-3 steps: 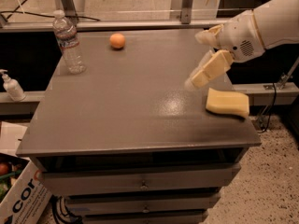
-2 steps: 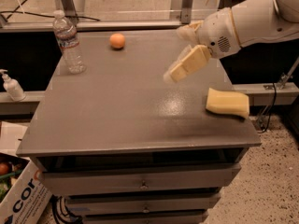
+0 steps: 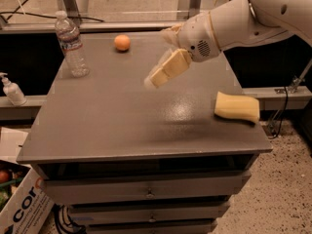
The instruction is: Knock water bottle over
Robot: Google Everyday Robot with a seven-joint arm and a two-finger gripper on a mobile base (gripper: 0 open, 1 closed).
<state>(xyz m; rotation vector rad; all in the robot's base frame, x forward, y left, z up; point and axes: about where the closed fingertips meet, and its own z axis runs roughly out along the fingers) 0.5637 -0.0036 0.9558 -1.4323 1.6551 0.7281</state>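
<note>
The water bottle (image 3: 71, 44) is clear ribbed plastic with a white cap and a white label. It stands upright at the far left corner of the grey table (image 3: 112, 126). My gripper (image 3: 155, 78) hangs above the middle of the table, well to the right of the bottle and apart from it. It points down and to the left from the white arm (image 3: 229, 23), which comes in from the upper right.
An orange (image 3: 122, 43) lies near the table's far edge, between bottle and gripper. A yellow sponge (image 3: 237, 107) lies at the right edge. A small white pump bottle (image 3: 11, 89) stands on a ledge to the left, and a cardboard box (image 3: 19, 204) sits on the floor.
My gripper and arm have moved left across the table, from near the sponge to above the middle, closer to the bottle. The bottle, orange and sponge have not moved.
</note>
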